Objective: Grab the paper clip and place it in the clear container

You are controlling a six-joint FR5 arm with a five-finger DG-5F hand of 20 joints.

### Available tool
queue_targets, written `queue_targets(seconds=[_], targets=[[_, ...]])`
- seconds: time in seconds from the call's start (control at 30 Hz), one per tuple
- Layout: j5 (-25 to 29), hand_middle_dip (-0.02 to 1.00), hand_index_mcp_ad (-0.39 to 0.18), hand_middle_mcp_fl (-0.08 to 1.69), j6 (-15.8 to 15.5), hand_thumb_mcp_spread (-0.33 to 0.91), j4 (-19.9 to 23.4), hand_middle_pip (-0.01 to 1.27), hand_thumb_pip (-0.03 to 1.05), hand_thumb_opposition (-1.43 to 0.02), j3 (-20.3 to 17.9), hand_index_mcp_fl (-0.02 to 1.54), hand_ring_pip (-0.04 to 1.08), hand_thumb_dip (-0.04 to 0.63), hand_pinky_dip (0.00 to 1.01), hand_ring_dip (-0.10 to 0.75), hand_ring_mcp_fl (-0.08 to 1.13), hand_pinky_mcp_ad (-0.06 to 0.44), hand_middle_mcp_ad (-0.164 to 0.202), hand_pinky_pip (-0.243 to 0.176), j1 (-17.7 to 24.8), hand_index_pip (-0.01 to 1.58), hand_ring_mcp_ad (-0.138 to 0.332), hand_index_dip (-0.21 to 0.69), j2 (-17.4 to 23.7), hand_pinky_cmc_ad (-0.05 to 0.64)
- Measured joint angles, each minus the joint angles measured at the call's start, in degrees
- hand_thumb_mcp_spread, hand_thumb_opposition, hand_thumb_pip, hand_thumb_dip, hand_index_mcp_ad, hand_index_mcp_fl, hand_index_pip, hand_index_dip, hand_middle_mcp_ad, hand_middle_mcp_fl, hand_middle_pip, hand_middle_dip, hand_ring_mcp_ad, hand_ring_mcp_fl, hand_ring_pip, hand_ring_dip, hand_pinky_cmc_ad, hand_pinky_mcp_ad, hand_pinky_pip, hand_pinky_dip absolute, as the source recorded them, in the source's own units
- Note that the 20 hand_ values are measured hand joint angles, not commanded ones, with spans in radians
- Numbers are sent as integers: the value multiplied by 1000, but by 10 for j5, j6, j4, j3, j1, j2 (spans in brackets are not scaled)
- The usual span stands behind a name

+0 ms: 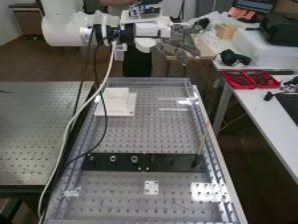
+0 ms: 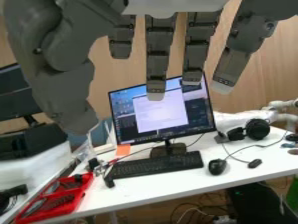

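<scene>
Dark grey hand: the dark grey mechanical hand (image 1: 179, 44) is seen high up, near the far end of the perforated metal counter (image 1: 123, 200).
Fingers: the fingers (image 2: 158, 57) are seen straight and spread wide.
Paper clip: its place cannot be told with certainty; a small thin line (image 1: 179, 204) is seen on the near part of this counter, but it cannot be told what it is.
Black plate: the long black plate with round holes (image 1: 123, 166) is laid across the counter.
White block: the stepped white block (image 1: 117, 102) is placed farther along.
White counter: the two-part red plastic tray (image 1: 247, 85) is placed on the white counter (image 1: 263, 112).
</scene>
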Motion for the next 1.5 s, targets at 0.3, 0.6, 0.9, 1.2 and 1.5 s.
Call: queue_targets(seconds=[0.3,0.6,0.9,1.2,1.5], targets=[[-36,487,-126,23,-12,222,-93,162,398,-674,6,70,260,164,935,159,0,314,40,-124,-48,113,138,-75,52,400],[-84,328,-105,10,-15,206,-133,141,305,-632,25,61,150,47,815,131,0,328,44,-124,-90,99,164,30,67,429],[-101,262,-106,7,-27,178,-145,129,286,-620,39,24,96,21,658,96,3,330,58,-129,-105,99,169,63,70,450],[-97,223,-99,3,-31,178,-142,126,283,-620,40,24,101,7,557,79,5,328,58,-140,-112,101,171,75,70,445],[-99,222,-98,3,-34,183,-147,126,276,-625,45,21,84,7,543,79,3,328,58,-140,-118,93,171,75,66,464]])
